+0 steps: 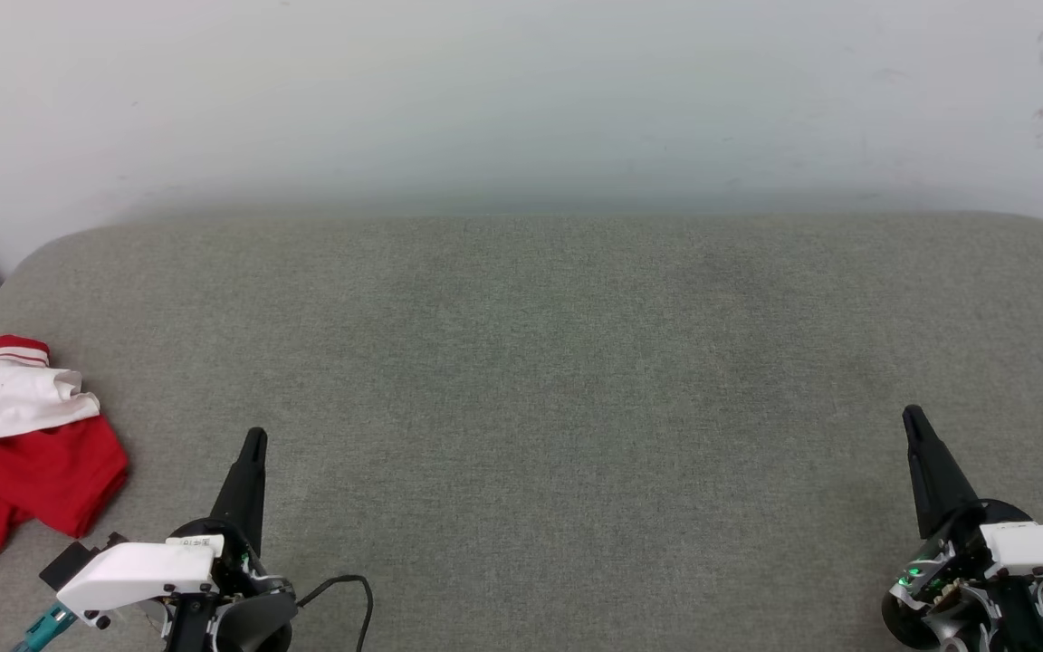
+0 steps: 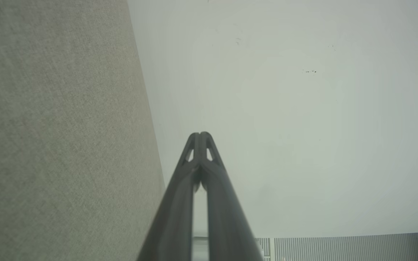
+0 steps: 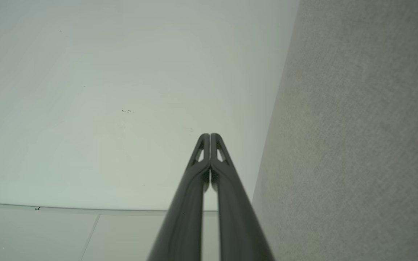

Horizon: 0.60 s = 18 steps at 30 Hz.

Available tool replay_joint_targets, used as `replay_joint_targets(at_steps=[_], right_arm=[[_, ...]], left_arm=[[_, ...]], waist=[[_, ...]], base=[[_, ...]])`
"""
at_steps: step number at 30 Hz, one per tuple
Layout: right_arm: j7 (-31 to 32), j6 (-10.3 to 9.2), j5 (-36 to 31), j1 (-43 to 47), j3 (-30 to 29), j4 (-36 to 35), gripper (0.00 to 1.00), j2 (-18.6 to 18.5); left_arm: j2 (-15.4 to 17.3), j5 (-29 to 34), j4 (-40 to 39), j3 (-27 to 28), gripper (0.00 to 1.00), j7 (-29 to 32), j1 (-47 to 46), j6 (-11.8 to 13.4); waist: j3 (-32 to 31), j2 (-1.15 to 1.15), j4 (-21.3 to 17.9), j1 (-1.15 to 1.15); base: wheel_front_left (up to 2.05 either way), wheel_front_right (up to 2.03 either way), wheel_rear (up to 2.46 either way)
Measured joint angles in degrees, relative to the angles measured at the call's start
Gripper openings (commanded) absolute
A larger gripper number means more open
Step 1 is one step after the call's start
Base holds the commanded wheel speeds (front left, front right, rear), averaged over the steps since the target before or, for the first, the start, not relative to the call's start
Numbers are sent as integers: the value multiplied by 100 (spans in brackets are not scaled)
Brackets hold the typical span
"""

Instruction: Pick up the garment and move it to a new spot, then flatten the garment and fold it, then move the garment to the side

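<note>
The garment (image 1: 23,453), red with a white sleeve and striped trim, lies crumpled at the far left edge of the grey padded surface (image 1: 540,362), partly cut off by the head view's border. My left gripper (image 1: 254,436) hovers just right of it, apart from the cloth, fingers pressed together and empty. Over at the lower right my right gripper (image 1: 913,415) is likewise shut with nothing in it. In the left wrist view the left gripper (image 2: 200,135) points at the pale wall, tips touching. In the right wrist view the right gripper (image 3: 209,135) has its tips together.
A white wall (image 1: 521,100) rises behind the padded surface. A black cable (image 1: 349,584) loops by the left wrist. Bare grey fabric spans the stretch between both grippers. A ribbed panel (image 2: 339,248) appears low in the left wrist view.
</note>
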Motion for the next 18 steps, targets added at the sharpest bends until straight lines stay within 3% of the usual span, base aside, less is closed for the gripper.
replay_joint_targets(at_steps=[18], right_arm=[[-1,0,0,0,1,0,0,0]], left_arm=[[0,0,0,0,0,0,0,0]], waist=[[0,0,0,0]], base=[[0,0,0]])
